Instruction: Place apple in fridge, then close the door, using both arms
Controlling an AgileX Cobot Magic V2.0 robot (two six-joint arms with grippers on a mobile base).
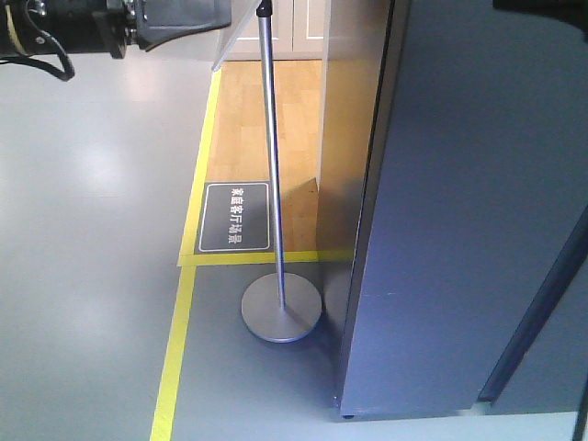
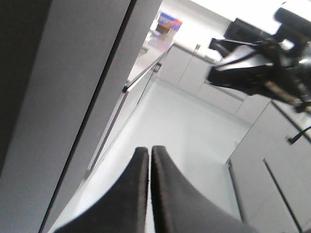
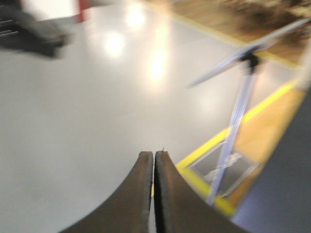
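The apple is not in view. The fridge (image 1: 459, 230) stands at the right of the front view and shows only dark grey outer faces, with no white interior. I cannot tell the door apart from the panel beside it. My left gripper (image 2: 149, 151) is shut and empty, and it hangs beside a dark grey fridge face (image 2: 63, 97). My right gripper (image 3: 154, 155) is shut and empty above the grey floor, with the fridge corner (image 3: 286, 189) at the lower right. A black arm (image 1: 92, 28) crosses the top left of the front view. The other arm (image 2: 257, 63) shows in the left wrist view.
A metal sign stand (image 1: 278, 308) with a round base stands just left of the fridge, and it also shows in the right wrist view (image 3: 233, 131). Yellow floor tape (image 1: 179, 340), a black floor label (image 1: 236, 217) and a wooden floor patch (image 1: 276, 119) lie behind it. White cabinets (image 2: 194, 73) stand beyond.
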